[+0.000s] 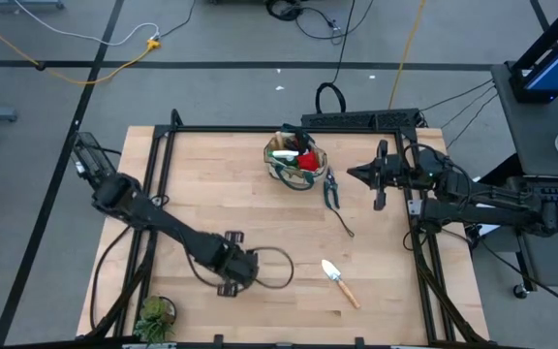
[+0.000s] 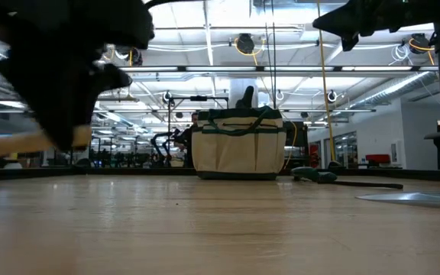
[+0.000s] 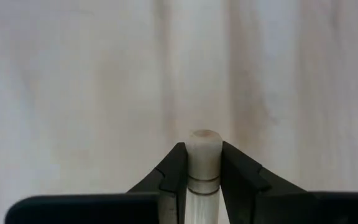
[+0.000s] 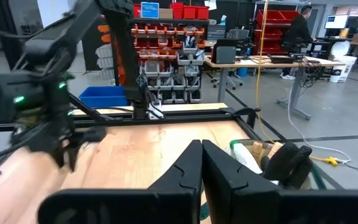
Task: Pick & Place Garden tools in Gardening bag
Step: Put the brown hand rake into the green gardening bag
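Wooden table [image 1: 211,194], left hand [image 3: 202,180] pinching a wooden handle [image 3: 204,155], right hand [image 4: 202,165] pressed together near the bag [image 1: 295,160], shears [image 1: 332,189] beside it

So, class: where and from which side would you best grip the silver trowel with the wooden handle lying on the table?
Probably the wooden handle, from straight above: the silver trowel lies flat, handle narrow and clear of neighbours, so fingers can straddle it crosswise.
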Controlling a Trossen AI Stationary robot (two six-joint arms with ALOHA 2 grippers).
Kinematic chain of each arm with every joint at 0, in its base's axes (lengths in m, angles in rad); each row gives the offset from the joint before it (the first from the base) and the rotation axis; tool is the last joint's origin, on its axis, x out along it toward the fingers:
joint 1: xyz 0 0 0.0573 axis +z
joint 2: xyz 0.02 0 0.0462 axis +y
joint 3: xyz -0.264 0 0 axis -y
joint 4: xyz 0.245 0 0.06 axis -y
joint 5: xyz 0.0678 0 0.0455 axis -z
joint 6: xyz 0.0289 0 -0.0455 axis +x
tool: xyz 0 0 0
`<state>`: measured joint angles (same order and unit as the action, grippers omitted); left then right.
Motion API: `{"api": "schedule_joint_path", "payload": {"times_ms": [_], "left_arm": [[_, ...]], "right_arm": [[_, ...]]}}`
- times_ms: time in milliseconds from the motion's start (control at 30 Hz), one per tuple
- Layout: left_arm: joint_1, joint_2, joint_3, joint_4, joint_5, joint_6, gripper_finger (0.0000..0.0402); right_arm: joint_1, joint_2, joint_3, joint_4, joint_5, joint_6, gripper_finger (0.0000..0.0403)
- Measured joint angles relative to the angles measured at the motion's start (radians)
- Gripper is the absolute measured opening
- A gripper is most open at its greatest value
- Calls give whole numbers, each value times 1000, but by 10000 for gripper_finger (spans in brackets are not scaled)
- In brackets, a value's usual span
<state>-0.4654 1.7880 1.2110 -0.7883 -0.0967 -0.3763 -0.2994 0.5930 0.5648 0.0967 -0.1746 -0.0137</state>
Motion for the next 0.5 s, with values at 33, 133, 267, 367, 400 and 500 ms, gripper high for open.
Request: {"api": "schedule_joint_path", "payload": {"times_ms": [33,133,267,367,400,500], "left_arm": [[13,-19,0,-2,-21,-1,69],[55,-82,1,9,-107,-13,69],[113,-164,1,47,-213,-50,69],[152,-221,2,115,-276,-57,69],[165,-236,2,141,-296,-63,69],[199,-281,2,248,-339,-78,69]], "right_arm": [[0,0,0,0,-13,4,0],[0,0,0,0,-40,14,0],[1,0,0,0,-67,14,0],[1,0,0,-2,-67,20,0],[1,0,0,-3,-67,20,0],[1,0,0,-4,-67,20,0]]}}
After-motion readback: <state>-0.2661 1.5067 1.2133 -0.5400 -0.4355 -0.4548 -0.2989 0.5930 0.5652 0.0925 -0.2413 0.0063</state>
